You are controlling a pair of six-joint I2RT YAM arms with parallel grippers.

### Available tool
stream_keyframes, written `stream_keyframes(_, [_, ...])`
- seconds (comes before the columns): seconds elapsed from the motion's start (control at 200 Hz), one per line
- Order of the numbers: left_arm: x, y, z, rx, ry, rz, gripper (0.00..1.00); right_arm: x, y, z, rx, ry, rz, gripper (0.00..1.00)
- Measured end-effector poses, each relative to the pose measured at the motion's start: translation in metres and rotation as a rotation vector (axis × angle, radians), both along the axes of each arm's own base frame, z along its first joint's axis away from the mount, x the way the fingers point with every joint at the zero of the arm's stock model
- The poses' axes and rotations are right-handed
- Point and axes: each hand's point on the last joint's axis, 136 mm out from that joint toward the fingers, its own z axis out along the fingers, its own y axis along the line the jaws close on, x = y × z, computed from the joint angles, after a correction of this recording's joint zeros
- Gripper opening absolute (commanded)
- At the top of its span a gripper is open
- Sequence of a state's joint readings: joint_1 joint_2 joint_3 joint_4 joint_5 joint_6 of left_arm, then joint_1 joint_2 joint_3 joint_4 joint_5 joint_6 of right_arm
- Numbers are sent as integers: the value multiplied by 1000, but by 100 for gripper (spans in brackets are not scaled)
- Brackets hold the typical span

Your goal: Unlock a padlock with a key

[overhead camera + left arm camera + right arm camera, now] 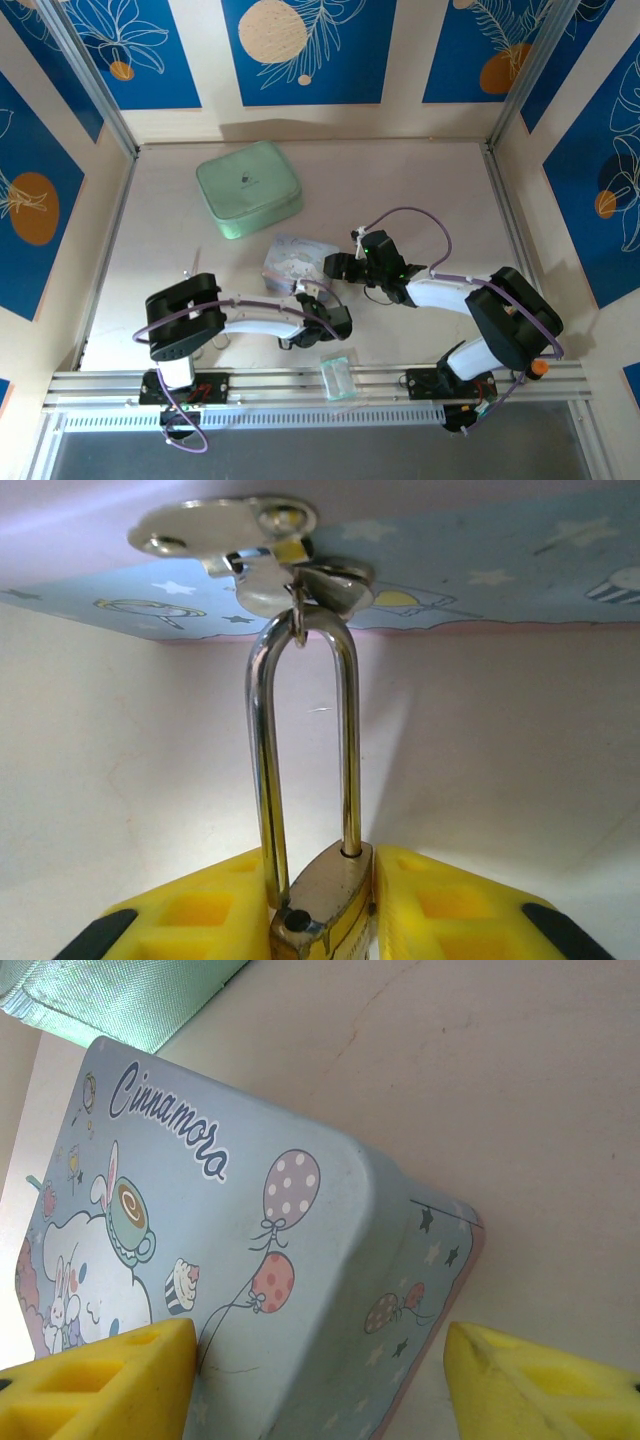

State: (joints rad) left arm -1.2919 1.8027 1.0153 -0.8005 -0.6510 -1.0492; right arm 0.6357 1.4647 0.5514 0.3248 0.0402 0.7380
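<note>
Padlock [320,890]: brass body clamped between the yellow pads [440,900] of the left gripper [325,925], whose jaws are closed on it at 6 o'clock in the left wrist view. The shackle [262,760] runs straight up toward 12 o'clock, and only the right leg enters the body, the left one ending beside its empty hole. The box's latch, riveted and silvery, holds the crown of the shackle in its loop, well apart from the lock body. It is seen against the lower edge of the light blue cartoon box [480,575].

Right gripper [320,1335]: jaws open, one yellow pad at 7 o'clock and the other at 5 o'clock in its own view, with a rounded corner of the box between them. The 5 o'clock pad stands clear of the box. Contact at the 7 o'clock pad cannot be determined.

Overhead: the box rests on the counter [420,200] near centre. The left arm closes on it from 5 o'clock and the right arm from 3 o'clock. A mint green case [248,188] lies at 11 o'clock of the box, apart from it. A clear plastic bag [338,378] sits at 6 o'clock on the near rail, between the two arm bases.
</note>
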Motion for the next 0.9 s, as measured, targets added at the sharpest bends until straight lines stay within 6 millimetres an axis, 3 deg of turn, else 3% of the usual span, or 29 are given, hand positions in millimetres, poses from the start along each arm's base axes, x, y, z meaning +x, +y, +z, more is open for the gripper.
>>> stream_keyframes(0.225, [-6,-4,9,25,3,-10,20,0,0,0,0,0,2,65])
stream_keyframes(0.61, [-5,4,5,93,2,-10,11,0,1,0,4,3,1,64])
stream_keyframes(0.755, [-3,7,2,144,-6,-15,12,0,2,0,9,6,-2,64])
stream_keyframes(0.895, [-1,8,1,166,-16,-19,24,0,2,0,11,8,-4,64])
